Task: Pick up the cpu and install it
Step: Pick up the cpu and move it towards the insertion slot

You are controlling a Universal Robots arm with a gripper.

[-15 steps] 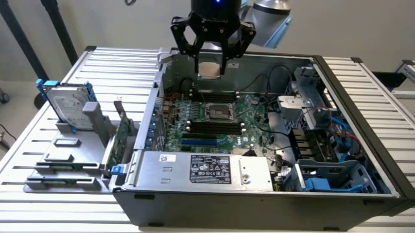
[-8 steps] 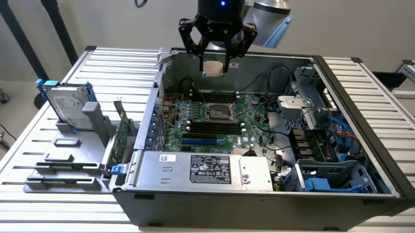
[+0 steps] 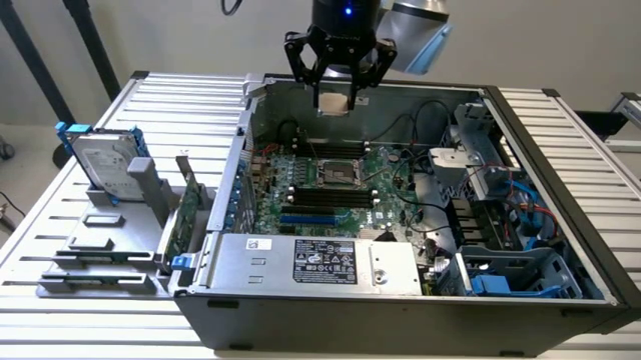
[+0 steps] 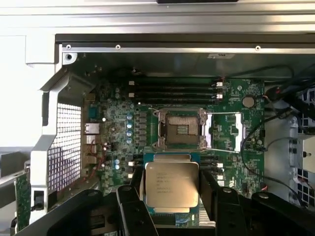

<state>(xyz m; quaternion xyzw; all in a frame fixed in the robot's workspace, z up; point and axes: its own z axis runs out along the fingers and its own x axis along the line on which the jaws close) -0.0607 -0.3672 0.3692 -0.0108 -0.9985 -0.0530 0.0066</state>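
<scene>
At the top centre of the exterior view the gripper (image 3: 335, 91) hangs over the far side of an open computer case (image 3: 401, 319). Its dark fingers (image 4: 130, 209) are closed on the cpu (image 3: 335, 103) and grip it by two opposite edges. The chip is flat, with its silver-grey metal top facing the wrist camera. It is held in the air, clear of the green motherboard (image 3: 386, 169) on the floor of the case.

The socket (image 3: 335, 172) sits in the middle of the board with its contact field showing. In the wrist view the cpu appears just beside the socket, not over it. A grey power supply (image 3: 315, 262) with a black label sits along the near wall of the case.

On the exterior view's left, outside the case, a silver hard drive (image 3: 103, 161) with blue rails stands upright in a grey stand (image 3: 110, 247). A green expansion card (image 3: 183, 217) stands on edge between the stand and the case. All of this rests on a slatted metal worktop (image 3: 566, 127).
</scene>
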